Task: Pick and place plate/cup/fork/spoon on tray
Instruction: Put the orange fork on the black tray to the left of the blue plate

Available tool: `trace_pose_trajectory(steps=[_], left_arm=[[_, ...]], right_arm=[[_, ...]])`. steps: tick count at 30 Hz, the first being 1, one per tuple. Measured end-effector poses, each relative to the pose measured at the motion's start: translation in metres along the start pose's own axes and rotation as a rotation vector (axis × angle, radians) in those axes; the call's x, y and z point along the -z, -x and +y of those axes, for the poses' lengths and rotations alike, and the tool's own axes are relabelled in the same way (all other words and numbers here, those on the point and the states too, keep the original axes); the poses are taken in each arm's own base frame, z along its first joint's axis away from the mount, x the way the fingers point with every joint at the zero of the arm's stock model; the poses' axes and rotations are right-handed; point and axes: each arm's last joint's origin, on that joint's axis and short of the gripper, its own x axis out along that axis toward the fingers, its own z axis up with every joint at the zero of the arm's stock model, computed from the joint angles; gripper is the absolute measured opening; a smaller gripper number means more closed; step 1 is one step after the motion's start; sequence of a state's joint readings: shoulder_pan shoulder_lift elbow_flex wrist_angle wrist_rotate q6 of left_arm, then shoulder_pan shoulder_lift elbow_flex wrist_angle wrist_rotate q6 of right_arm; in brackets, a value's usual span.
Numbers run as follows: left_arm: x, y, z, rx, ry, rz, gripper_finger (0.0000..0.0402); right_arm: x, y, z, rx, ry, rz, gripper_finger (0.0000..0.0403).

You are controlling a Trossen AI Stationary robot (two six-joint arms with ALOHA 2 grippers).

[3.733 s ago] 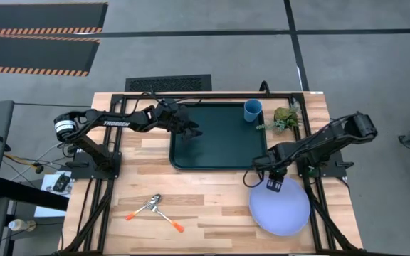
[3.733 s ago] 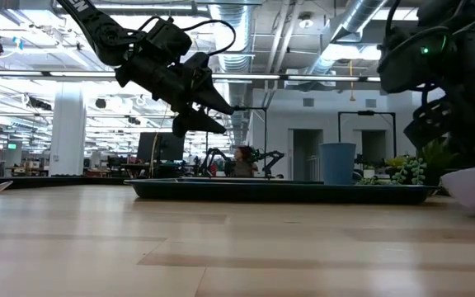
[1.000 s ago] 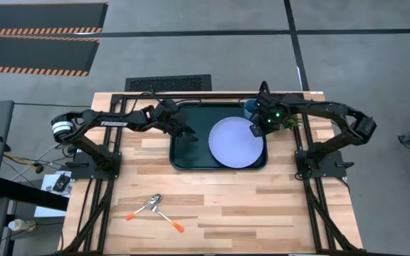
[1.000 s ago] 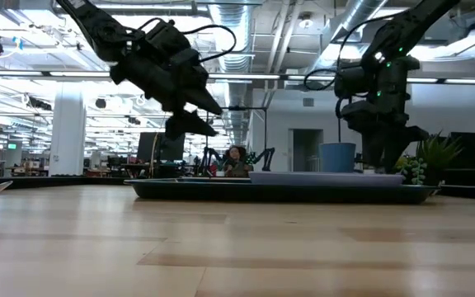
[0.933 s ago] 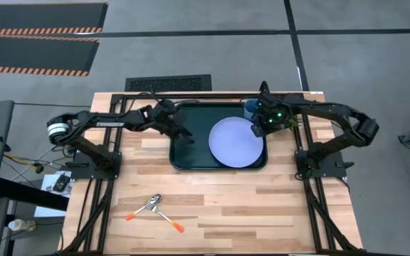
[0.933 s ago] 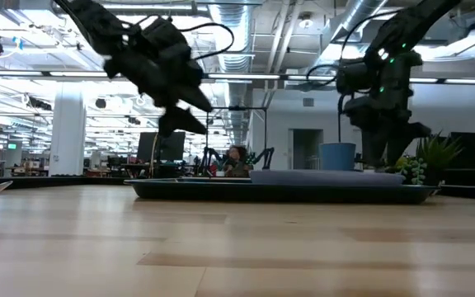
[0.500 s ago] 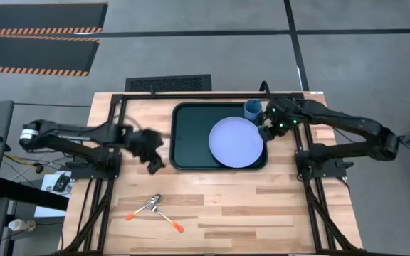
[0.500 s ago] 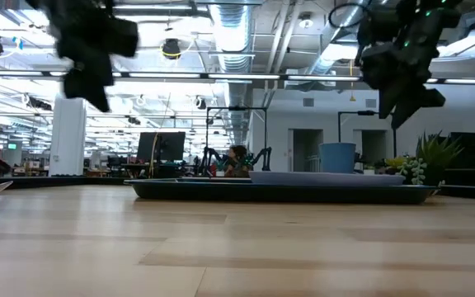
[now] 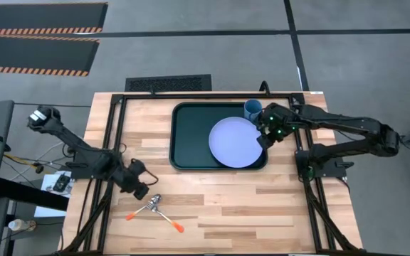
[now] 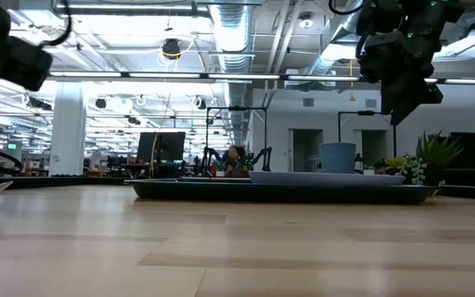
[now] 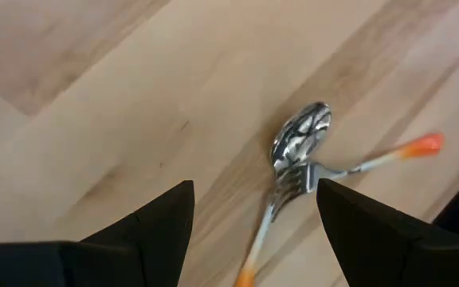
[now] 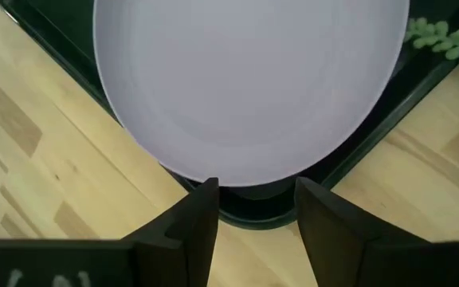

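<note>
The pale lavender plate (image 9: 237, 142) lies flat in the right half of the dark tray (image 9: 191, 139); it also shows in the right wrist view (image 12: 245, 80). The blue cup (image 9: 253, 109) stands at the tray's far right corner. The spoon (image 11: 301, 134) and the fork (image 11: 295, 177) lie crossed on the table near the front left (image 9: 155, 208), with their orange handle ends apart. My left gripper (image 9: 141, 189) is open just left of and above them (image 11: 253, 191). My right gripper (image 9: 265, 135) is open and empty above the plate's right rim (image 12: 256, 187).
A small green plant (image 10: 431, 161) stands on the table to the right of the tray, beside the cup. Bare wooden table (image 9: 262, 206) lies in front of the tray, to the right of the cutlery.
My left gripper has swung from above the tray's left side toward the table's near left and down, and now hangs by the fork and spoon. My right gripper has risen from the table's near right and shifted toward the far edge. The plate has moved from the table onto the tray.
</note>
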State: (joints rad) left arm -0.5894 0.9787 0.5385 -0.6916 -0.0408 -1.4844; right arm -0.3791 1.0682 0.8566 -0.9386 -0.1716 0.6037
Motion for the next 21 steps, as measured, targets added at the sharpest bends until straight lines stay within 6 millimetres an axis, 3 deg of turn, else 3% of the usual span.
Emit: trace_pose_trajectory(steps=[6,21], left_arm=[[0.014,-0.01,0.0,0.078,0.09,-0.006,0.0251],[0.025,-0.021,0.002,0.043,0.148,-0.009,0.0251]], right_arm=[[0.0,0.0,0.002,0.009,0.009,-0.019,0.0182],[0.0,0.0,0.002,0.008,-0.004,-0.021,0.0178]])
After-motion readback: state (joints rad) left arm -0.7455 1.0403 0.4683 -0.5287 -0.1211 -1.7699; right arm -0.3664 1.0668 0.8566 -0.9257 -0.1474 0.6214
